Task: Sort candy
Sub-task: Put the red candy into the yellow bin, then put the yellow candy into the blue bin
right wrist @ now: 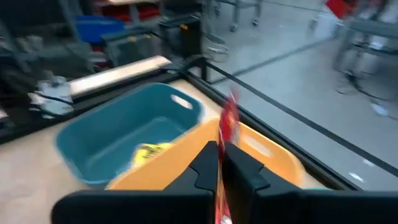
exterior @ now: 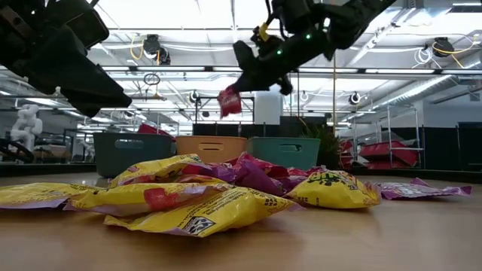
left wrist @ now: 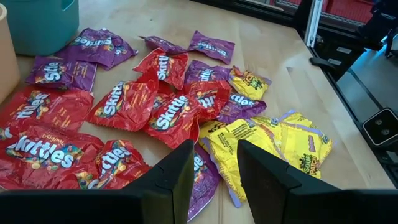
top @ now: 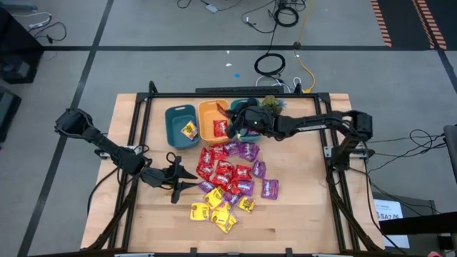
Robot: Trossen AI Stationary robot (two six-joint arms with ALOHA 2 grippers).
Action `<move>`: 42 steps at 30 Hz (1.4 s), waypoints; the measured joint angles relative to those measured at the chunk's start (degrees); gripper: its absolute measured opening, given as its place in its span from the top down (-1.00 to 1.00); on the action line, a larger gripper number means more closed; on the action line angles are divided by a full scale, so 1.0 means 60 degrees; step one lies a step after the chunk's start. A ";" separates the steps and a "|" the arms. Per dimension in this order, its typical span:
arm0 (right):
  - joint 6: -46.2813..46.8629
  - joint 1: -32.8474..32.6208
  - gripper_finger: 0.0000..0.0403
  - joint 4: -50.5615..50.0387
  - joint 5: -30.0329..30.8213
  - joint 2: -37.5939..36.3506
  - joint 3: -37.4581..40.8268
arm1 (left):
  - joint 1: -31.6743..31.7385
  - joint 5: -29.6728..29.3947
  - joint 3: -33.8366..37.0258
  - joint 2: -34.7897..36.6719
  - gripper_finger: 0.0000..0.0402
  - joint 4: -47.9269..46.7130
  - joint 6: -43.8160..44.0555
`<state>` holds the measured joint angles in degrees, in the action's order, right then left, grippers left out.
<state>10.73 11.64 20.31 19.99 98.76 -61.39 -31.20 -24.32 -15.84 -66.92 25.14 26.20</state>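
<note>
1. The table [top: 300, 207] carries everything: three bins in a row along its far edge and the loose candy heap [top: 232, 178] in the middle, so each arm can reach both heap and bins.
2. The right arm stretches in from the right so that the right gripper [top: 230, 128] hangs above the orange bin [top: 208, 113]. That placement looks like the drop for a red packet.
3. The left arm lies low across the left of the table, its left gripper [top: 187, 178] just beside the heap's left edge, probably lined up for the next pick.
4. The orange bin stands between the teal bin [top: 178, 114] and a second teal bin, mostly hidden under the right arm. Red shows inside the orange bin, so reds seem to go there.
5. The teal bin holds one yellow packet [top: 189, 130], which suggests it is the yellow bin.
6. The heap keeps reds toward the bins, purples to the right and yellows nearest the front edge; most of the sorting remains.
7. The right gripper is pinched on a red packet [right wrist: 229, 124], which hangs edge-on from its fingers above the orange bin.
8. The left gripper stands partly apart and holds nothing, pointing at yellow packets [left wrist: 273, 140].
</note>
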 joint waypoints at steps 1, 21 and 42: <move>-0.0067 0.0005 0.90 0.0348 -0.0245 0.0133 0.0002 | 0.0000 0.0000 0.0000 0.0002 0.34 0.0001 0.0000; 0.0433 -0.0182 0.25 -0.0208 -0.0671 0.0069 -0.0006 | 0.0000 0.0000 0.0000 0.0000 0.34 -0.0017 0.0011; 0.2950 -0.3825 0.27 -0.2185 0.1690 -0.4305 0.4441 | 0.0018 -0.0119 -0.0004 0.0000 0.34 0.0681 0.0004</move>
<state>28.43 -11.31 7.19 30.12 72.93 -34.75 -31.09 -25.03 -15.86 -66.92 29.23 26.22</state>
